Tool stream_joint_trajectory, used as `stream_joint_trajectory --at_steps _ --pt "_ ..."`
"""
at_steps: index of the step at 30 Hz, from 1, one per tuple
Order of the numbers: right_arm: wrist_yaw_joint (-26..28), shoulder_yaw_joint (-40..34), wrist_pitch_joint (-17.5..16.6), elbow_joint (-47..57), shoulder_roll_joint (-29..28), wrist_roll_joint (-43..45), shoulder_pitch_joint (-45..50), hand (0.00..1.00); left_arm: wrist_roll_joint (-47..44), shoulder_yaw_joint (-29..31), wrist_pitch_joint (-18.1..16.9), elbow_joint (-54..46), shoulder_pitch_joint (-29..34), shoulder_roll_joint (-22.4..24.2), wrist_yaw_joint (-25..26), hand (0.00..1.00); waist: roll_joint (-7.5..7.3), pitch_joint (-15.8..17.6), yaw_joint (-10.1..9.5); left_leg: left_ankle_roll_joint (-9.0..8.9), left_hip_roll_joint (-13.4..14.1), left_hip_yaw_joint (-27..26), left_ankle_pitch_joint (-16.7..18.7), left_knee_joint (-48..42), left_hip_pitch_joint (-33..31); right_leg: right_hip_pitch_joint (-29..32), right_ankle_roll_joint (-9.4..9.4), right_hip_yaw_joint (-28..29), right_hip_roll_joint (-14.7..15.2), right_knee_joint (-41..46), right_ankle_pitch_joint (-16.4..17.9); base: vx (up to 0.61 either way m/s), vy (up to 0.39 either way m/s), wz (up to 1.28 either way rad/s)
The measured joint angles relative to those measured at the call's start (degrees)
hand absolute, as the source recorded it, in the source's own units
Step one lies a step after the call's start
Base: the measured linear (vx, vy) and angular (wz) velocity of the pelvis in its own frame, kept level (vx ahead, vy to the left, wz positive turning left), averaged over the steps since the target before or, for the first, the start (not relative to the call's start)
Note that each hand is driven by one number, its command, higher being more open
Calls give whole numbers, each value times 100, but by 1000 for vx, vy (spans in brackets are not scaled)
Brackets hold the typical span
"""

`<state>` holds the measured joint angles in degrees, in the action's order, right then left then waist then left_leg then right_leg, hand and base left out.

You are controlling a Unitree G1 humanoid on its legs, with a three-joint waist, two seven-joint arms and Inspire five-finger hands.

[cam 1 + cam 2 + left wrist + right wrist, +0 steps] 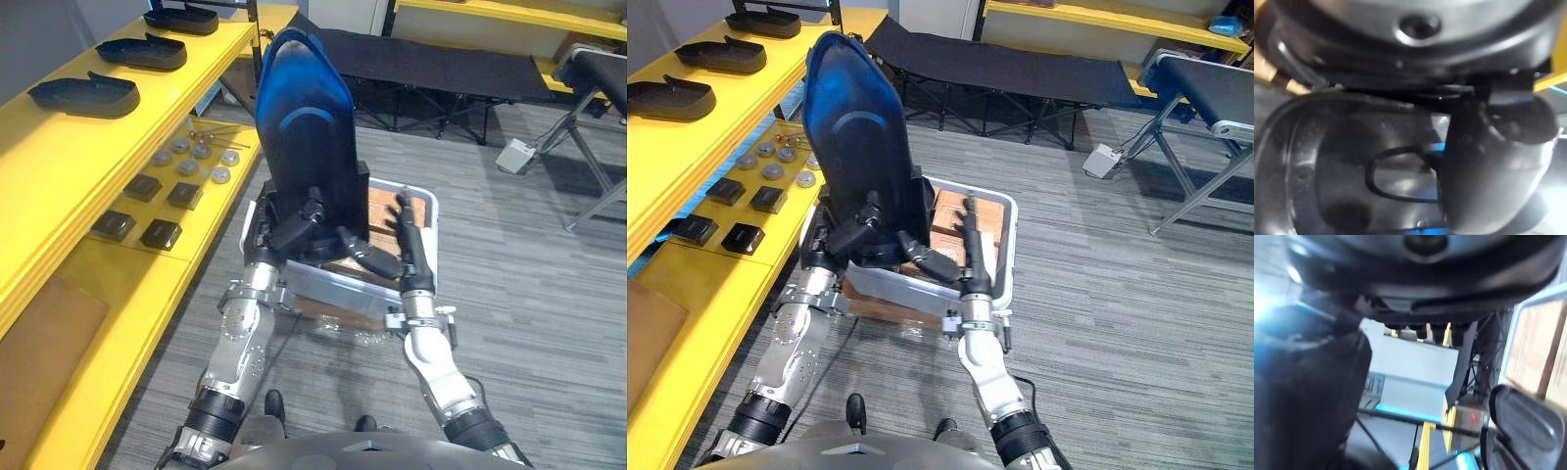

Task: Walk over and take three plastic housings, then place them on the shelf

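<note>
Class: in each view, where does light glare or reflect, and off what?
Left eye view: a blue sheen on the dark plastic housing in the left hand. Right eye view: the same sheen, with a paler arc. Left wrist view: white glare past the thumb. Right wrist view: a blue-white flare on a dark surface.

- The left hand (1415, 54) is a dark bulk along one edge, with its thumb (1488, 161) standing out from it.
- The thumb lies across a glossy dark plastic housing (1327, 166), touching it beside an oval outline.
- Slivers of yellow shelf (1553, 81) show at the corners.
</note>
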<state>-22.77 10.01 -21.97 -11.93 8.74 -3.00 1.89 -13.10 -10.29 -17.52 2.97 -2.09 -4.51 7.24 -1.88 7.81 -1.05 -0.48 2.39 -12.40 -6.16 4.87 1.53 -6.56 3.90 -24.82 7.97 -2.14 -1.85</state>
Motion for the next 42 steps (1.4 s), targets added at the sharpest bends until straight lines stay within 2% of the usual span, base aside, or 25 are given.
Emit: stream_joint_trajectory --at_steps 2,5,7,9,12,15,19,23,27,31,32,34,35,36,37,38,40,42 --pt "91 -376 -2 100 40 323 155 100 560 199 -17 -25 253 -56 411 0 38 -7 43 -46 4 -34 51 2 -13 48 -10 25 2 2 12 2 18 -11" --pt "661 -898 -107 138 62 1060 458 100 1082 478 -2 -22 685 -114 1013 0 71 -18 137 -70 21 -79 77 3 -13 63 -18 83 -11 -6 18 30 5 -10" --pt "898 -1090 -406 155 68 1443 749 100 1182 625 4 -22 799 -106 1266 0 100 -31 141 -80 31 -112 87 2 -32 88 -21 119 -18 -7 20 36 -1 -9" --pt "1367 -1183 -714 176 43 2171 971 100 1189 706 4 -23 860 -97 1488 0 179 -76 203 -76 27 -129 89 1 -101 162 -16 141 -13 -4 15 43 10 -4" --pt "1588 -1374 -718 176 -12 2269 1205 100 1182 796 2 -43 877 -92 1551 0 235 -105 277 -62 22 -137 79 0 -94 156 -13 156 -8 2 13 28 13 1" --pt "1642 -1542 -627 158 -77 2232 1587 100 775 864 -55 -229 968 -75 1329 0 282 -134 296 -58 30 -184 83 -1 -89 175 -17 195 -10 0 17 34 6 -9" --pt "1385 -1731 -307 -202 -204 1883 1804 100 -37 1113 -399 -597 1223 21 1064 0 321 -156 375 -50 41 -314 112 0 -58 228 -16 326 -12 6 16 26 7 -18" --pt "1204 -1806 -176 -601 -326 1910 1826 100 -243 1427 -599 -869 1427 72 1155 0 363 -156 426 -51 30 -279 122 3 -7 146 -16 287 -7 -8 19 7 5 4" --pt "1246 -1797 -173 -635 -450 1923 1801 100 -204 1782 -610 -1233 1666 214 1469 0 471 -181 325 -74 -9 75 107 18 -118 59 -20 -83 2 -16 110 -21 8 42" --pt "1291 -1500 -170 -636 -419 1524 1631 100 -203 2217 -608 -1591 2117 425 1733 0 539 -214 30 -103 -73 640 13 18 -232 -143 -14 -668 -2 -28 214 -8 -19 81" --pt "1368 -1322 -118 -636 -363 1342 1488 100 -207 2418 -609 -1712 2337 511 1785 0 552 -225 -110 -102 -99 874 -44 16 -317 -200 -1 -929 -13 -23 240 20 -28 79" --pt "1456 -1104 4 -646 -264 1229 1295 100 -264 2622 -609 -1721 2586 567 1720 0 548 -226 -307 -111 -160 1218 -111 16 -385 -352 44 -1338 -25 4 294 17 -32 100" --pt "1469 -1070 20 -646 -247 1228 1270 100 -283 2648 -609 -1721 2627 591 1686 0 544 -229 -339 -114 -172 1277 -118 18 -408 -380 49 -1430 -25 6 306 -12 -32 125" --pt "1485 -971 38 -652 -218 1220 1182 100 -454 2723 -610 -1732 2810 675 1515 0 526 -227 -432 -47 -164 1163 -69 17 -471 -527 90 -1796 -18 8 347 -15 -18 108" --pt "1471 -960 37 -650 -225 1218 1166 100 -576 2730 -610 -1732 2872 692 1401 0 518 -222 -423 -21 -111 874 -46 -12 -518 -609 114 -2004 -9 7 363 -11 -7 166" --pt "1439 -965 37 -646 -223 1220 1166 100 -715 2708 -610 -1730 2935 699 1233 0 503 -201 -375 -2 -33 384 -52 -173 -626 -746 130 -2387 -9 26 371 5 20 194" --pt "1270 -1067 36 -651 -222 1232 1295 100 -980 2692 -625 -1724 3017 702 602 0 480 -189 -346 179 354 -1019 -3 -676 -885 -972 254 -3139 56 262 470 15 64 213" --pt "1219 -1077 35 -661 -218 1233 1309 100 -1180 2674 -713 -1723 3048 708 358 0 419 -142 -361 266 262 -1255 2 -714 -915 -1038 354 -3277 233 471 649 39 115 107"
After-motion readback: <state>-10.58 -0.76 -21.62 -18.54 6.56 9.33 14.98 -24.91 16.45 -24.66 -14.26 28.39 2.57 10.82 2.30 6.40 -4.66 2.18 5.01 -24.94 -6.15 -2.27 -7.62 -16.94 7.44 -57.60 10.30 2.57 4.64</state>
